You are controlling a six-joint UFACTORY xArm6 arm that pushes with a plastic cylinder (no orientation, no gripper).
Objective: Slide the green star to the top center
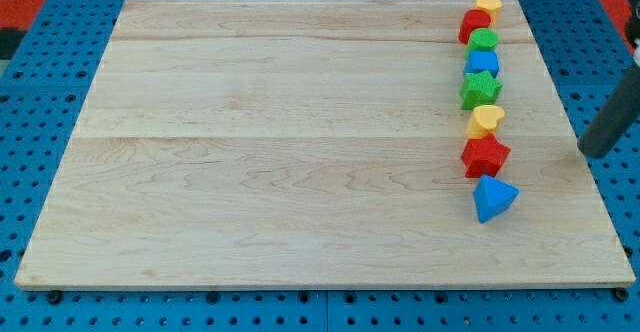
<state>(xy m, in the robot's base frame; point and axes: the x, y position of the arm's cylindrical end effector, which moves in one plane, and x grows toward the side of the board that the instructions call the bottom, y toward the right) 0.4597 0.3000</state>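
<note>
The green star (480,90) lies on the wooden board (300,142) near the view's right, in a column of blocks. Above it are a blue block (482,63), a green round block (484,40), a red block (473,23) and a yellow block (488,3). Below it are a yellow heart-like block (486,120), a red star (485,156) and a blue triangle (494,198). My tip (587,152) is at the board's right edge, right of the red star and well right and below the green star, touching no block.
The board rests on a blue perforated base (40,122). The dark rod (615,117) rises toward the view's right edge. The blocks form a nearly touching column along the right side.
</note>
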